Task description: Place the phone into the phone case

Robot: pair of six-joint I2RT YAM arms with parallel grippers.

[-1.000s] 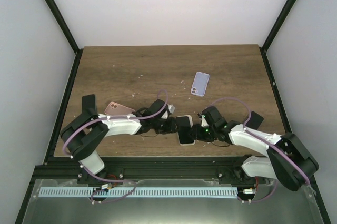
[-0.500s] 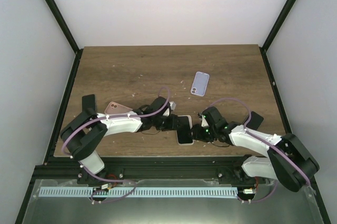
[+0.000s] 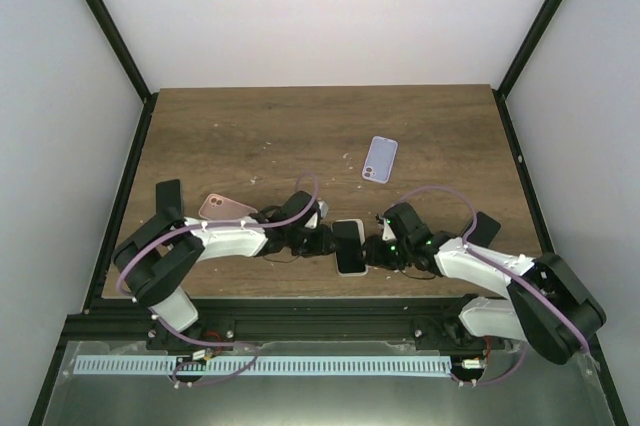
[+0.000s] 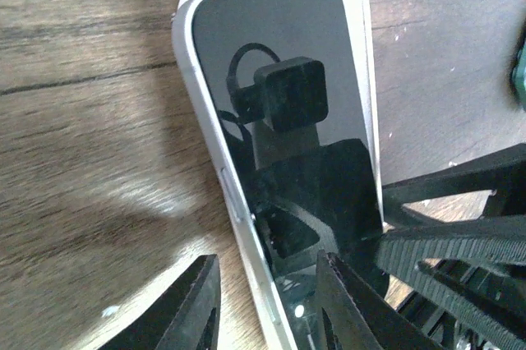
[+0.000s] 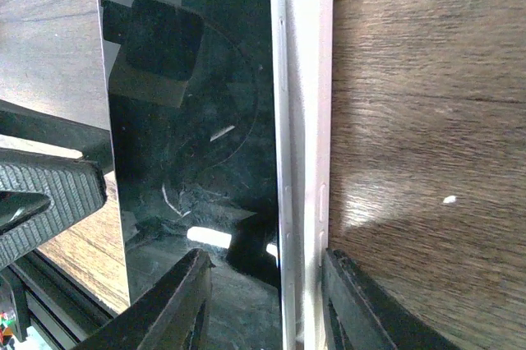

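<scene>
- Phone (image 3: 350,238) and phone case (image 3: 352,269): they lie together on the table (image 3: 300,126) directly between the two sets of fingers. The dark screen faces up inside the white rim.
- Left gripper (image 3: 322,242): in the left wrist view its jaws (image 4: 267,264) stand apart astride one long edge of the case (image 4: 191,79). One finger (image 4: 193,309) is just outside the rim with bare wood showing between them. The other finger overlaps the phone's screen (image 4: 329,38). Whether they are pressing cannot be told.
- Right gripper (image 3: 374,252): in the right wrist view its jaws (image 5: 265,258) straddle the opposite long edge. One finger (image 5: 164,309) is over the screen (image 5: 205,120) and the other is on the table side of the case wall (image 5: 316,79). A firm grasp cannot be confirmed.
- Seating: the phone's metal edge runs beside the white wall; full seating cannot be judged.
- Each wrist view shows the other gripper's ribbed fingers beyond the far side of the phone.
- Lilac phone (image 3: 380,159): well beyond the right fingers.
- Pink phone (image 3: 227,208): behind the left fingers, beside that arm.
</scene>
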